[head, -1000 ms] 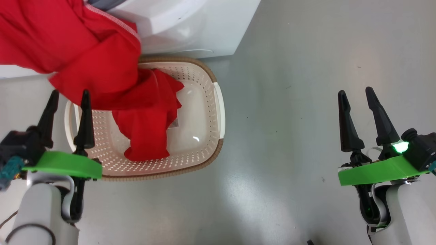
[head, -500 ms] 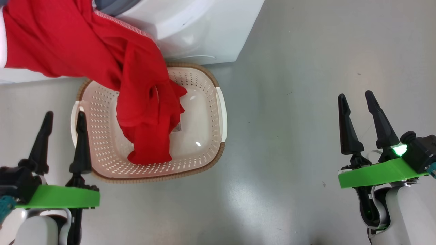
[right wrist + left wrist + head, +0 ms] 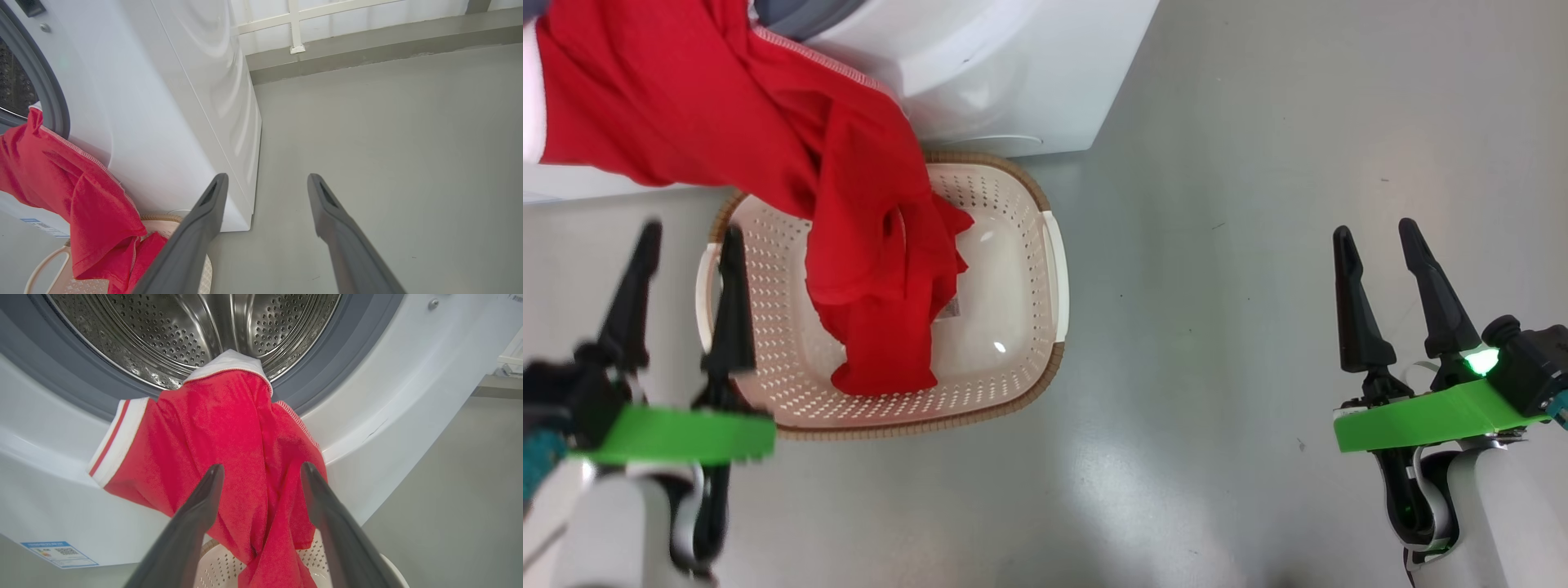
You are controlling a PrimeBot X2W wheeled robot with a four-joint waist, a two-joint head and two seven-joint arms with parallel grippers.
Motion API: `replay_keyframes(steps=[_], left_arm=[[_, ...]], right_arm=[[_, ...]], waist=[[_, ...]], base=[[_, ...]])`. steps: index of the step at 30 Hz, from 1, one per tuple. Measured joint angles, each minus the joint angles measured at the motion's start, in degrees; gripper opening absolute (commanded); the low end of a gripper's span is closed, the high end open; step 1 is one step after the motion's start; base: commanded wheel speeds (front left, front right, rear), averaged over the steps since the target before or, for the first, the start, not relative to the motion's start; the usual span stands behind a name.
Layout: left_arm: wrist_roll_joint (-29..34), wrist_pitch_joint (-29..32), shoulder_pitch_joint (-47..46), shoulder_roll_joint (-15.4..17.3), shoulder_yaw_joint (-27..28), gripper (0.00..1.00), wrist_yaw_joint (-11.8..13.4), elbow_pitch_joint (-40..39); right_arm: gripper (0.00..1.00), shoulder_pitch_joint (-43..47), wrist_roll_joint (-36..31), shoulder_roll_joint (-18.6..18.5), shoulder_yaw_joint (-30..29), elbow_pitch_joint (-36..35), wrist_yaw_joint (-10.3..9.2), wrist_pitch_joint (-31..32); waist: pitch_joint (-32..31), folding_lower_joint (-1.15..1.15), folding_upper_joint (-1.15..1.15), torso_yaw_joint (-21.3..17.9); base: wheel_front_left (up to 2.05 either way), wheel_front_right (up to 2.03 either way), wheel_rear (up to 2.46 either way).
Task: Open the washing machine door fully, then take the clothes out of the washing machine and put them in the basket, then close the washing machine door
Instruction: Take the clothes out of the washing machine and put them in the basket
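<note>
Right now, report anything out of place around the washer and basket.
The red shirt hangs half out: its collar end lies in the drum, the rest drapes over the grey seal and down the washer, its lower end in the basket. The left end effector and right end effector are open, holding nothing.

Bright red soft cloth garment [image 3: 229,449]: white cuff with one red stripe, white seam stitching. Cream-white perforated plastic basket [image 3: 1023,269]: brown woven-look rim. Glossy white washing machine box [image 3: 388,396]: grey gasket [image 3: 347,343], dotted steel drum [image 3: 171,335], blue label [image 3: 57,553].
</note>
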Motion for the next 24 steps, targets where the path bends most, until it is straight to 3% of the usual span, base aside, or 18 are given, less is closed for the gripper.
replay_keyframes(steps=[9,24], left_arm=[[0.0,0.1,-13.2,2.6,-1.9,1.0,0.0,10.3],[0.5,8.5,-34.7,4.2,-8.0,1.0,0.0,31.5]], right_arm=[[1.0,0.0,0.0,0.0,0.5,0.1,0.0,0.0],[1.0,0.0,0.0,-0.1,1.5,0.1,0.0,0.0]], waist=[[0.0,0.0,0.0,0.1],[1.1,0.0,0.0,-0.4]], base=[[0.0,0.0,0.0],[0.0,0.0,0.0]])
